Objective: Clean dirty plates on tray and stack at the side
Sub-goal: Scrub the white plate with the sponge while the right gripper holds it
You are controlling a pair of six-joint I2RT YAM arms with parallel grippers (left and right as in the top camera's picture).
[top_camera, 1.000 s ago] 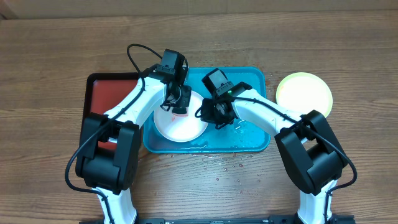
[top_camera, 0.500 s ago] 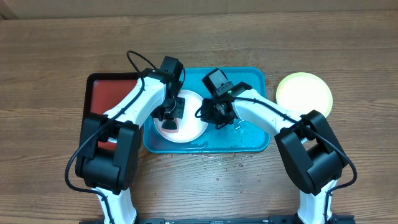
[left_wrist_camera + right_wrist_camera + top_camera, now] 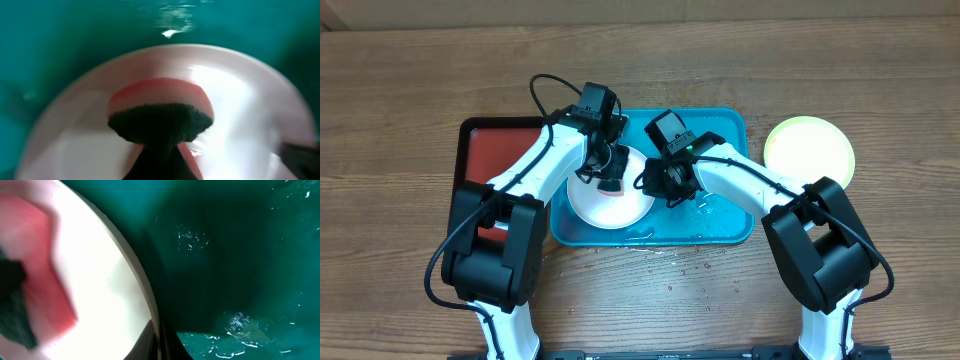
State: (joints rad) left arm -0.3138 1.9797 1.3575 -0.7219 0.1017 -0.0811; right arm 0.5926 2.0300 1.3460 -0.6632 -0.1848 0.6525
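Sponge (image 3: 160, 100) in left end effector (image 3: 608, 178), back up white plate (image 3: 625, 210); right end effector (image 3: 656, 186) tight on rim.

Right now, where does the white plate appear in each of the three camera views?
Overhead: the white plate lies in the left part of the turquoise tray, near the picture's centre.
Left wrist: the white plate fills the lower frame, behind the sponge.
Right wrist: the white plate fills the left side, its rim running diagonally.
Shared landmark: the turquoise tray shows beyond the plate in every view.
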